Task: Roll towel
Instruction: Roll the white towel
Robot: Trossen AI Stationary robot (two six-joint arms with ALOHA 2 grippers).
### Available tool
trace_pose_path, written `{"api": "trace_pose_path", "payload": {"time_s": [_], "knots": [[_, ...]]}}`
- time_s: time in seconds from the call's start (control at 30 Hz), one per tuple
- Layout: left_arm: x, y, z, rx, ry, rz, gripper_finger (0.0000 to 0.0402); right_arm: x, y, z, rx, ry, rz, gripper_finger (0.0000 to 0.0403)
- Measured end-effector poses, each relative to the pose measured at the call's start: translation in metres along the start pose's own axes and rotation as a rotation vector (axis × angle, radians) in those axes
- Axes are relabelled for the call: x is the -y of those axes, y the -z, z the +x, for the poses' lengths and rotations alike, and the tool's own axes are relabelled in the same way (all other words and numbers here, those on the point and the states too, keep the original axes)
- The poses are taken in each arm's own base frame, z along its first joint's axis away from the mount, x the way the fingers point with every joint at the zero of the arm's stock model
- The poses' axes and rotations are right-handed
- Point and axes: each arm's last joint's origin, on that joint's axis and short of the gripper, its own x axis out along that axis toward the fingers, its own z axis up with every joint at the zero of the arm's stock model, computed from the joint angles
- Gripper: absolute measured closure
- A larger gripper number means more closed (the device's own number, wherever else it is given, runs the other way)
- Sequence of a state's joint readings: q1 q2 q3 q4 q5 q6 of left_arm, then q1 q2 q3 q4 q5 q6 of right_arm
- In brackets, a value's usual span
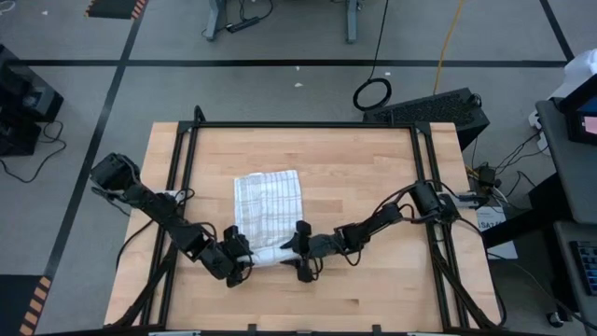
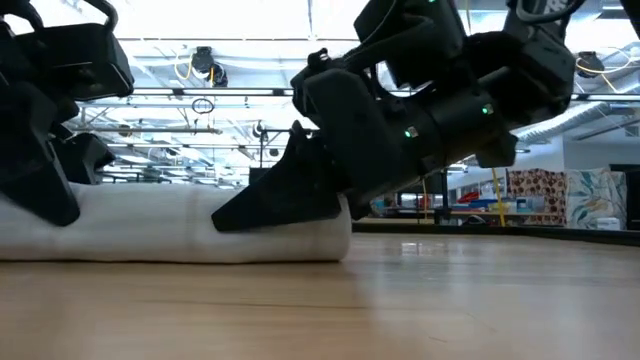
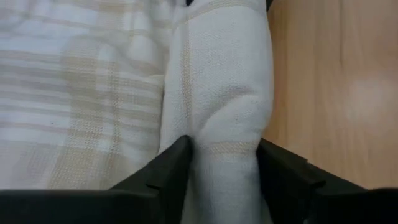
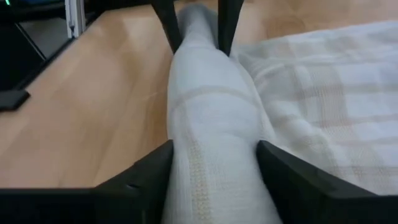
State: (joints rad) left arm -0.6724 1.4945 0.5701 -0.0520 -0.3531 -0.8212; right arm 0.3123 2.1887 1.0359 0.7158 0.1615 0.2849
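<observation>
White checked towel (image 1: 269, 207) lies mid-surface, its near edge rolled into a short tube; left gripper (image 3: 224, 163) and right gripper (image 4: 214, 157) each clasp one end with their fingers; most cloth remains flat, unrolled.

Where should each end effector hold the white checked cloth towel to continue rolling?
Grip the rolled edge of the white checked cloth towel at its two ends: left end effector and right end effector already straddle that tube from opposite sides, with flat cloth lying ahead.
</observation>
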Motion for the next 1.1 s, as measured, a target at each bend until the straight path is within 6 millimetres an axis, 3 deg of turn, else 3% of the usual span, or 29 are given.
{"api": "trace_pose_path", "payload": {"time_s": [0.27,0.5,0.8,1.1], "knots": [[-0.005,-0.010,-0.034,0.014,-0.018,0.054,0.0168,0.014,-0.003,0.002,-0.028,-0.052,0.150,0.0263],[0.001,-0.014,-0.058,0.257,-0.099,0.117,0.0164,0.027,-0.006,0.004,-0.039,-0.048,0.256,0.0308],[0.022,0.023,-0.028,0.266,-0.159,0.278,0.0164,0.035,-0.008,0.004,-0.047,-0.052,0.357,0.0307],[0.022,0.046,-0.001,0.237,-0.263,0.370,0.0164,0.034,-0.008,0.004,-0.056,-0.073,0.423,0.0309]]}}
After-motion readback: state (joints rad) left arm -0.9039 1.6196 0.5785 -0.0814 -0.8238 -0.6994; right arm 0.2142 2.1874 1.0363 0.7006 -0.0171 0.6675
